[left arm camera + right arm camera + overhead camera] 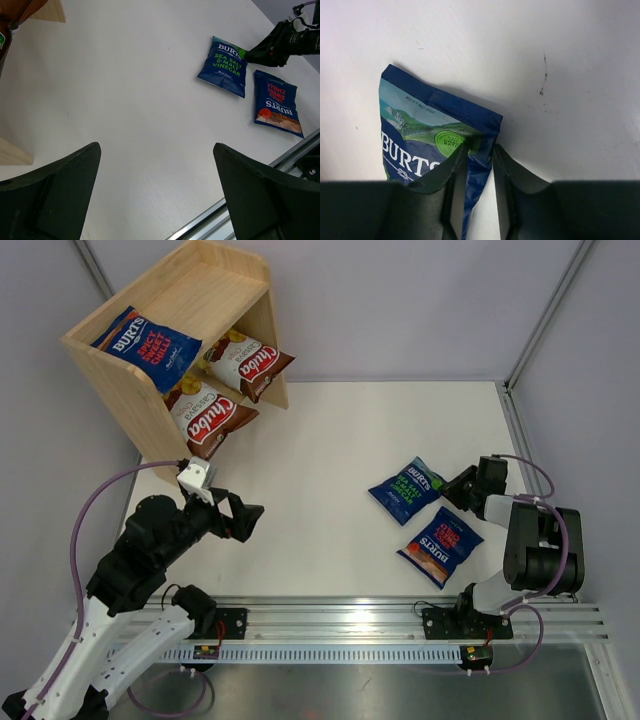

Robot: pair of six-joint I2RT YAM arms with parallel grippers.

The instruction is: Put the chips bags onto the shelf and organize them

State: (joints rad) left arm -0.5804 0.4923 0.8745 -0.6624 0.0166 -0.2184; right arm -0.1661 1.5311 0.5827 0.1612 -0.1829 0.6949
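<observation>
Progress: three of five bags shelved, two left on the white table.

Lower right of the top view, nearest the rail: a small glossy blue "Burts" bag with a red label, flat on the table, untouched.

Just above and left of it: a second small blue "Burts" bag with a green label, also flat. The right gripper is at its right-hand edge. In the right wrist view the fingers are nearly pressed together with the bag's corner between them, not yet pinched. Judgement: this bag is the one about to be gripped, not yet lifted.

Lower left centre: the left gripper hangs over bare table with its fingers spread wide, holding nothing.

Upper left, farthest: a light natural-wood two-tier shelf.
- Upper tier: one blue "Burts" bag with a red label.
- Lower tier: two larger brown-and-white "Chuba" bags, one at the front and one behind it to the right, both leaning and poking past the front edge. Tidying looks due.

Count:
- blue bags: three
- brown-and-white bags: two
- shelf: one
- grippers: two
</observation>
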